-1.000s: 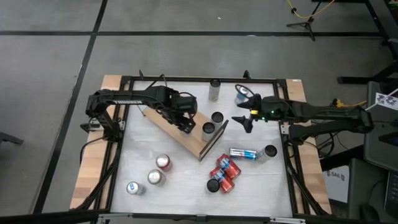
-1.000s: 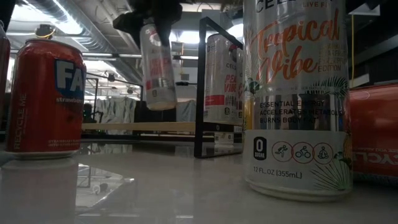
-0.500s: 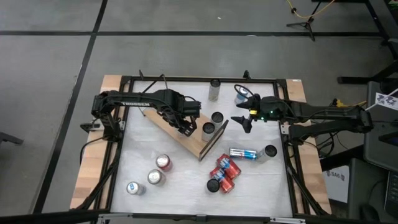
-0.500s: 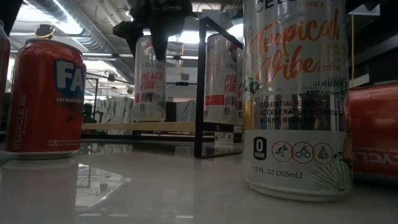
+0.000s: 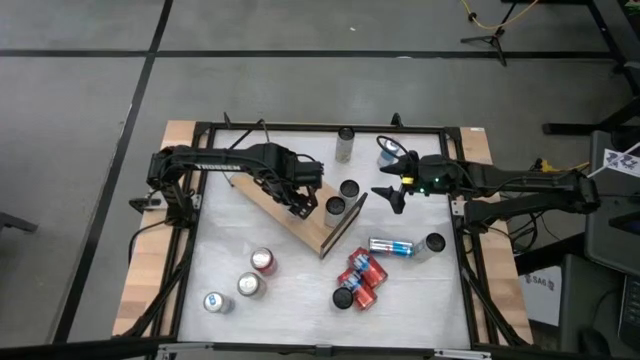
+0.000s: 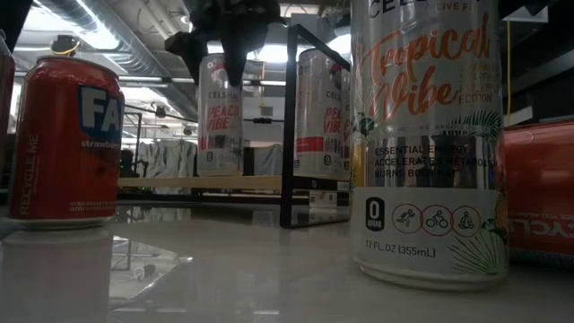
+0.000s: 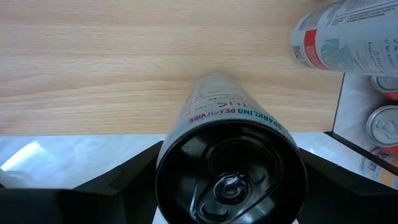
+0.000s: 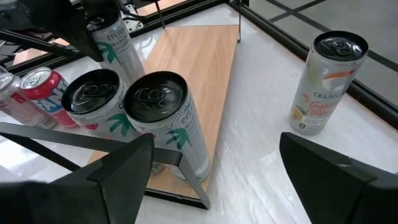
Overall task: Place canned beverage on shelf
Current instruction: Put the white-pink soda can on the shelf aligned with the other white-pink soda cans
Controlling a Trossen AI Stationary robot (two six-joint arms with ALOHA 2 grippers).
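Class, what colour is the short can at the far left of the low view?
Red, with white lettering; the low view shows it best.

Left pincer [image 6: 226, 36] seemingly grips upright can [image 6: 220, 115] on shelf [image 6: 199, 182].

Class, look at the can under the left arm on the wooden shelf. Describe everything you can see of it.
The Peach Vibe can is a tall, slim silver drinks can with red lettering and a dark top with an unopened tab. It stands upright on the light-wood shelf, partway along the board, apart from the two cans at the shelf's framed end. The left pincer sits over its top, one finger on either side; whether they touch it cannot be told.
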